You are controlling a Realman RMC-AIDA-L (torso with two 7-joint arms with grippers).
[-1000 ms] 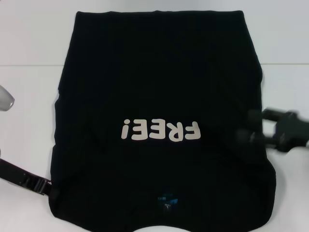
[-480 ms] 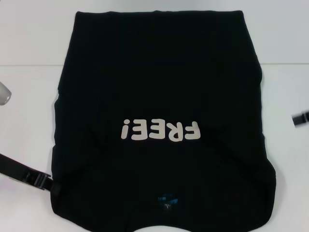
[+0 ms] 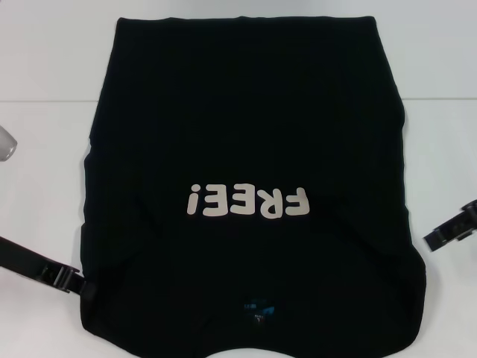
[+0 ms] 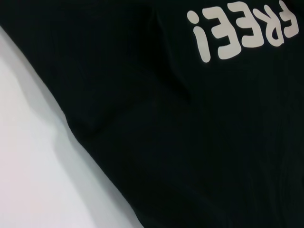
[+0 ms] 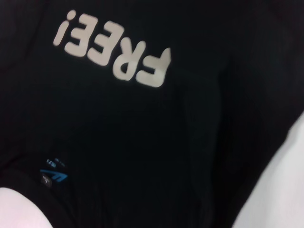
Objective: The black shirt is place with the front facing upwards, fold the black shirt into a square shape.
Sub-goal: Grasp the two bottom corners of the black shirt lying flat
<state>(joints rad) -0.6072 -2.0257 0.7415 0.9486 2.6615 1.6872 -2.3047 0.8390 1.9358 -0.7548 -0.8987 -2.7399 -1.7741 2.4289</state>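
The black shirt (image 3: pixel 246 149) lies flat on the white table (image 3: pixel 45 194), front up, its white "FREE!" letters (image 3: pixel 248 201) reading upside down to me. A small blue-green neck label (image 3: pixel 258 307) marks the near edge, and no sleeves stick out at the sides. My left gripper (image 3: pixel 65 277) is low at the shirt's near left corner, touching its edge. Off the shirt's right side, apart from the cloth, my right gripper (image 3: pixel 453 230) pokes in from the picture's edge. Both wrist views show the shirt (image 4: pixel 190 133) (image 5: pixel 142 142) close up and no fingers.
A pale rounded part (image 3: pixel 6 143) shows at the left edge of the head view. The shirt's far end reaches past a line across the table (image 3: pixel 52 101). White table surface lies on both sides of the shirt.
The right gripper pulled back from the shirt's right edge, went almost out of view, and now shows lower at the right border. The left gripper slid slightly nearer the shirt's corner.
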